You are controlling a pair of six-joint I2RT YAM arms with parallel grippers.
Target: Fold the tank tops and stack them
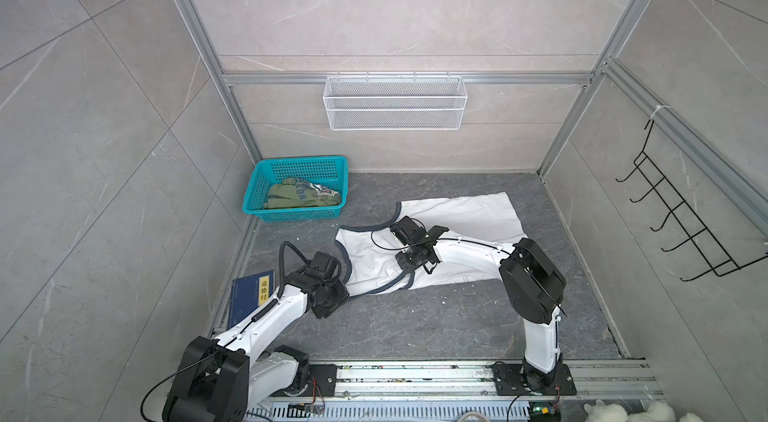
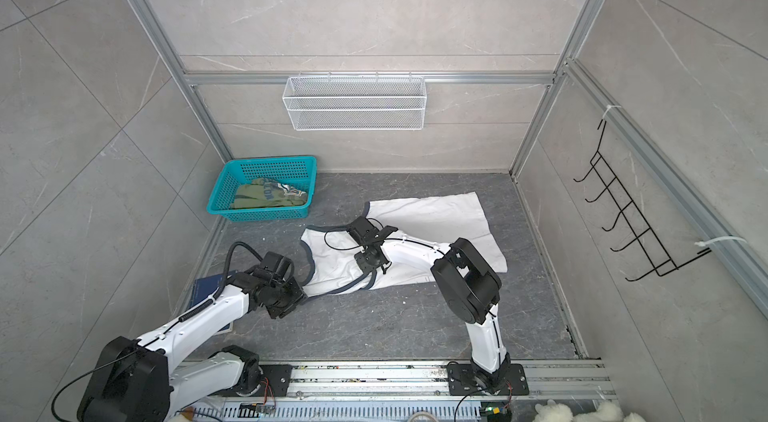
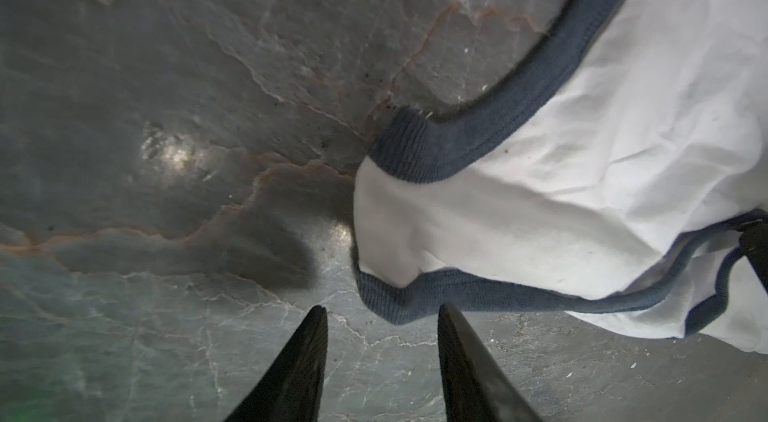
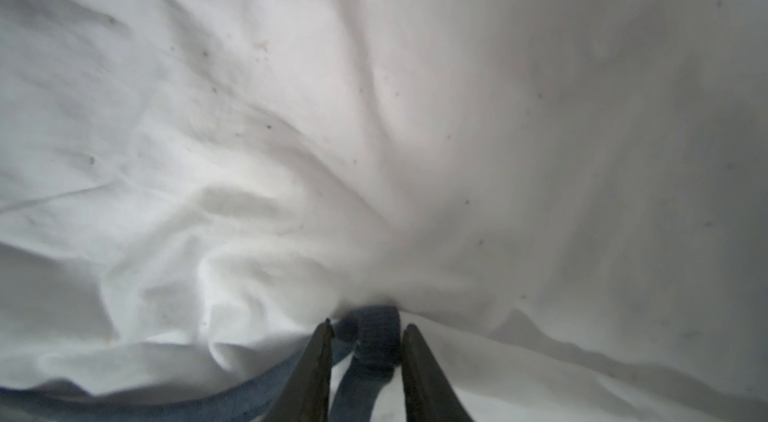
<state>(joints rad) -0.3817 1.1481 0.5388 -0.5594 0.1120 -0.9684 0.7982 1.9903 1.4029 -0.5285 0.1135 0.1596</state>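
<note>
The white tank top (image 1: 457, 216) with navy trim lies spread and rumpled on the dark table in both top views (image 2: 428, 216). My right gripper (image 4: 366, 330) reaches over its middle (image 1: 399, 229), closing on a bunched navy strap (image 4: 376, 341) amid white cloth. My left gripper (image 3: 383, 310) is open and empty just off the top's left shoulder; its fingertips (image 3: 446, 316) stand over bare table beside the navy trim (image 3: 415, 303). From above its fingers are hidden under the wrist (image 1: 328, 274). The olive green tank top (image 1: 291, 195) lies crumpled in the teal basket (image 1: 299, 161).
A dark blue book (image 1: 249, 295) lies at the table's left edge, partly under my left arm. A white wire basket (image 1: 395, 102) hangs on the back wall and a black hook rack (image 1: 681, 216) on the right wall. Bare table (image 1: 415, 324) stretches along the front.
</note>
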